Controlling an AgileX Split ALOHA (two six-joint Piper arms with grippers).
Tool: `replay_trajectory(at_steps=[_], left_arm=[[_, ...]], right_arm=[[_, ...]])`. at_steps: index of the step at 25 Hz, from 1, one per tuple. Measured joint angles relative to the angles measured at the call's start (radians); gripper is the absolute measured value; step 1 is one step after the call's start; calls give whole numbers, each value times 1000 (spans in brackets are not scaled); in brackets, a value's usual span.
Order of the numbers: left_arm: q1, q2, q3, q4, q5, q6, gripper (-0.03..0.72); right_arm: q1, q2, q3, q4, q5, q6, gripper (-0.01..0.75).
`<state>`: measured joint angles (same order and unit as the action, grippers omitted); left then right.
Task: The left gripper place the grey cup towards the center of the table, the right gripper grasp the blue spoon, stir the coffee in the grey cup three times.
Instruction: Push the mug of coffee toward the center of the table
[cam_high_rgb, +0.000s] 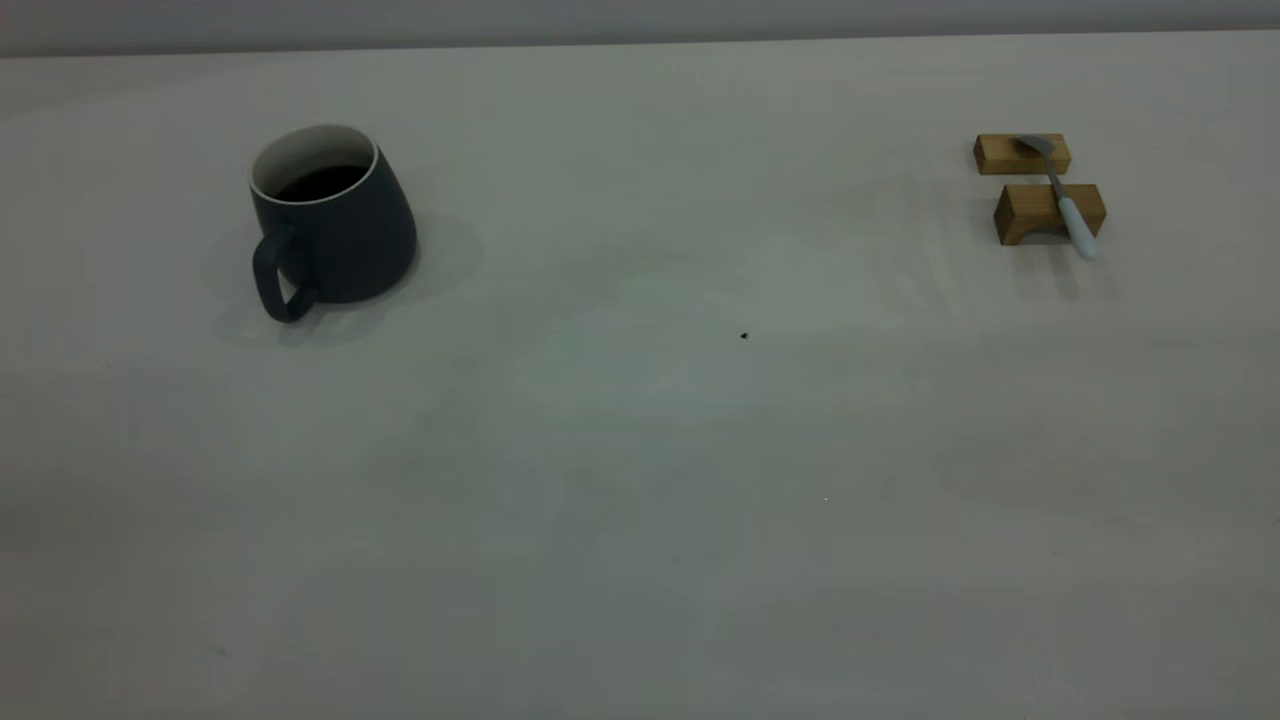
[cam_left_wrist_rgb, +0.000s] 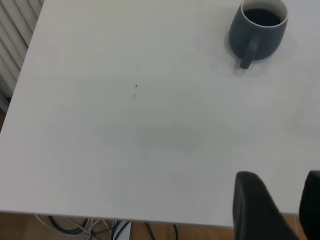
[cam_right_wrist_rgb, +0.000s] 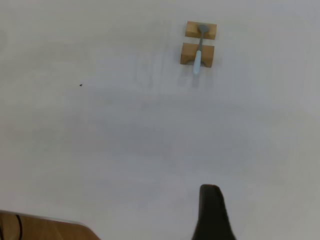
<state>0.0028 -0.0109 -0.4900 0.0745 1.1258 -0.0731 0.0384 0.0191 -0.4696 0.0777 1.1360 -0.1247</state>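
The grey cup (cam_high_rgb: 335, 222) holding the coffee (cam_high_rgb: 322, 182) is sitting far left of the dark speck (cam_high_rgb: 744, 336) on the table (cam_high_rgb: 640, 520); the blue spoon (cam_high_rgb: 1060, 196) is lying across two wooden blocks (cam_high_rgb: 1040, 190) far right of it, wide bare surface between. Only the wrist views are showing arms: the left gripper (cam_left_wrist_rgb: 280, 210) is hovering over the table edge, fingers apart, holding nothing; the right gripper (cam_right_wrist_rgb: 212, 212) is cut off, its opening unreadable.
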Motion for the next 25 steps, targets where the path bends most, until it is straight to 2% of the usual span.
replay_trajectory(at_steps=[4, 10, 16, 20, 25], left_arm=[[0, 119, -27, -5, -82, 0, 320], [0, 508, -36, -11, -324, 5, 426], [-3, 968, -124, -12, -576, 53, 527], [-39, 1248, -204, -11, -681, 80, 588], [-99, 1537, -295, -10, -810, 85, 598]], right_arm=[[0, 0, 0, 0, 0, 0, 578], [0, 0, 0, 0, 0, 0, 578], [0, 0, 0, 0, 0, 0, 578], [0, 0, 0, 0, 0, 0, 578], [0, 0, 0, 0, 0, 0, 578]])
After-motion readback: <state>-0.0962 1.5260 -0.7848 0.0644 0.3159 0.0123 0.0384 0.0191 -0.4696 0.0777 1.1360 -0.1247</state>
